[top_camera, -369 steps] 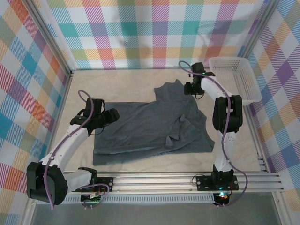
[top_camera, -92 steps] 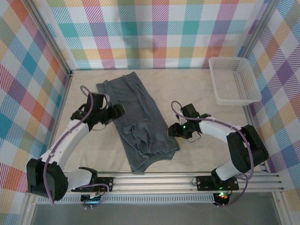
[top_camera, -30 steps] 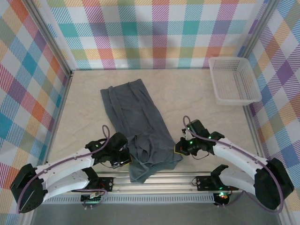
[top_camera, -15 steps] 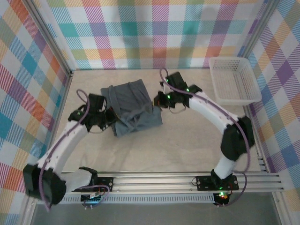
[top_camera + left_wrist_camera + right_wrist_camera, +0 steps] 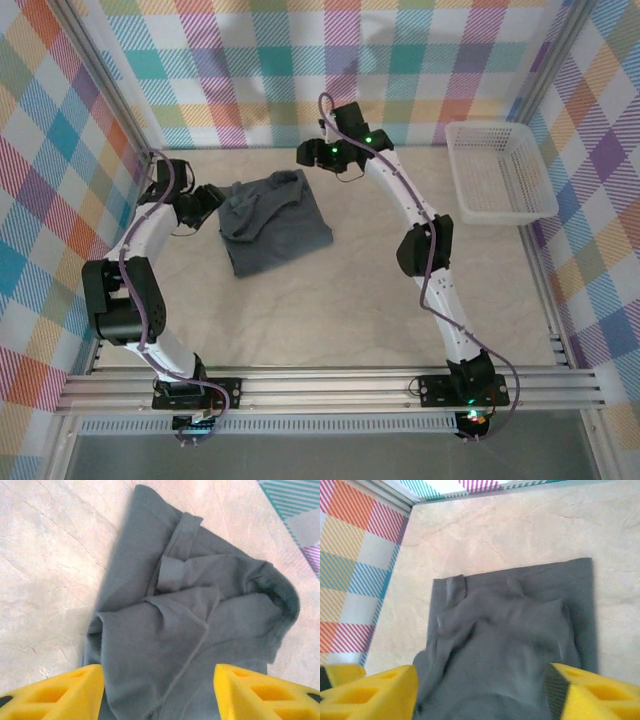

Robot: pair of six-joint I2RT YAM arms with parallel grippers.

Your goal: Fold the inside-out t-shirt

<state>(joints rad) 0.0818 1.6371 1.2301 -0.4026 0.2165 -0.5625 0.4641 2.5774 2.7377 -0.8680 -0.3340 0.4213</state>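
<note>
My left end effector [image 5: 210,197] and right end effector [image 5: 303,154] both stand open, fingers spread, holding nothing. The left sits at the inside-out t-shirt [image 5: 275,225]'s left edge, the right above its upper edge. The shirt lies on the bench [image 5: 400,300], upper left of centre, as a compact, lumpy bundle. I judge this fold laid. Next comes smoothing the bunched upper-left corner.

T-shirt [image 5: 275,222] left of basket [image 5: 497,125] (well apart)

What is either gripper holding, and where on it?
Nothing is held. The left gripper and right gripper both stand open near the shirt, which lies on the table.
</note>
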